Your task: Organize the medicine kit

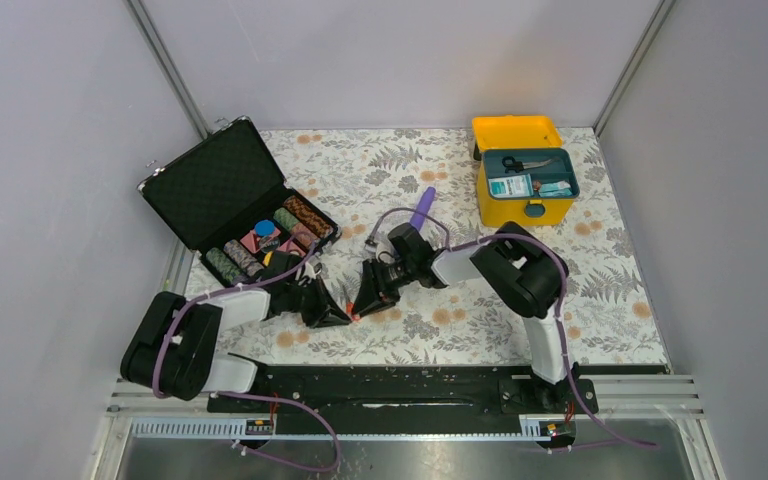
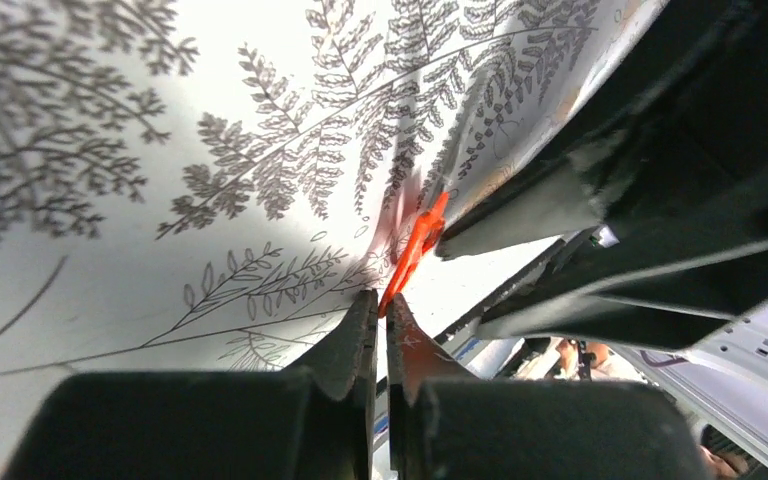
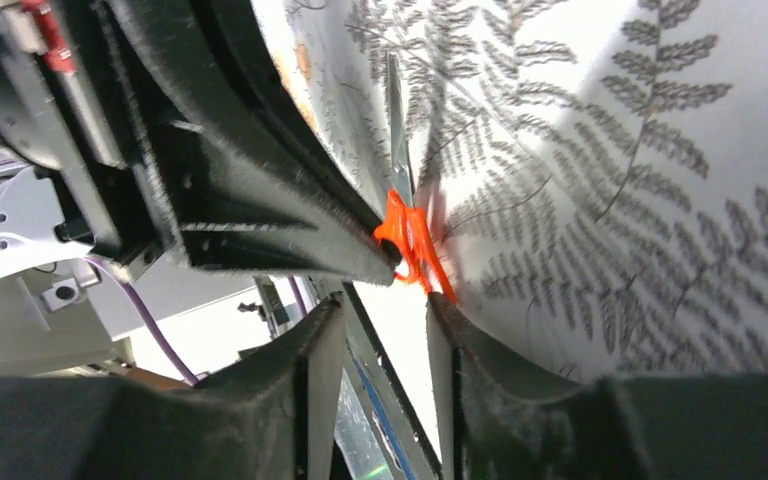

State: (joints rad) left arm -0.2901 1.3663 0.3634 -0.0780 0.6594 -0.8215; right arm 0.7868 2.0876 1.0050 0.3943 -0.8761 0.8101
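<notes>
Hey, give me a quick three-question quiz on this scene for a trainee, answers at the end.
1. True or false: the medicine kit stands with its lid open.
2. The small orange item is: A) at the tips of the left gripper, on the tablecloth; B) inside the kit's tray; C) on the kit's lid.
3. Which gripper has its fingers clearly apart?
Key: 1 true; 2 A; 3 the right gripper.
</notes>
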